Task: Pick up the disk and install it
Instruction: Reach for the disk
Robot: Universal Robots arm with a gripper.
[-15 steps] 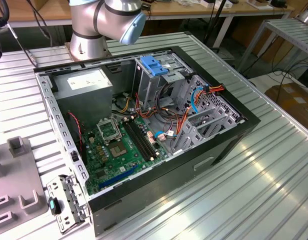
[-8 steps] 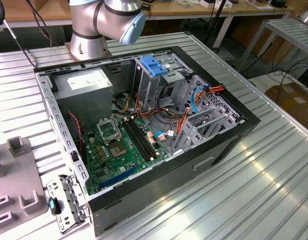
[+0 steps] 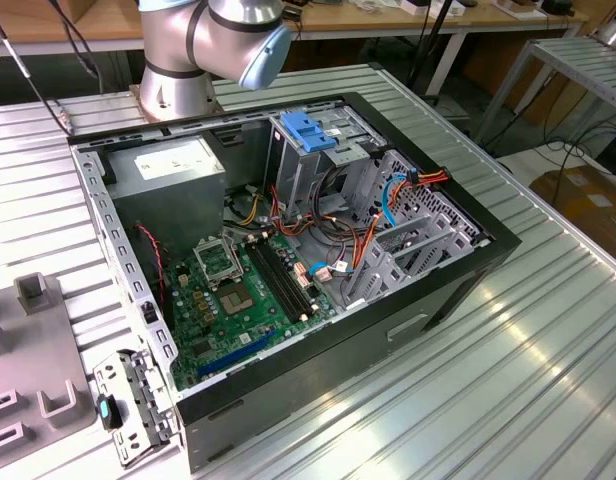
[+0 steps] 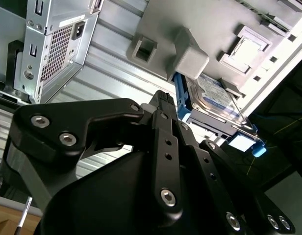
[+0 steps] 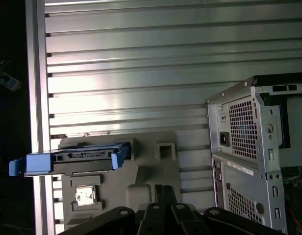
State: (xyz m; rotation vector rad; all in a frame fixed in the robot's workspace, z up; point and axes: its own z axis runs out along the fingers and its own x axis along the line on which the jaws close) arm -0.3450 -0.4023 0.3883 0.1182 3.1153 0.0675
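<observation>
end effector point(image 4: 163, 100) near disk point(image 5: 72, 163) on grey holder point(image 5: 147, 172)

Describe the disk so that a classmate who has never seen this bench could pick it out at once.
On the ribbed metal table, a grey fixture plate lies beside the computer case. The disk sits at the plate's end by the table's edge: a dark slab in bright blue rails, unlike the small silver chip beside it.
</observation>
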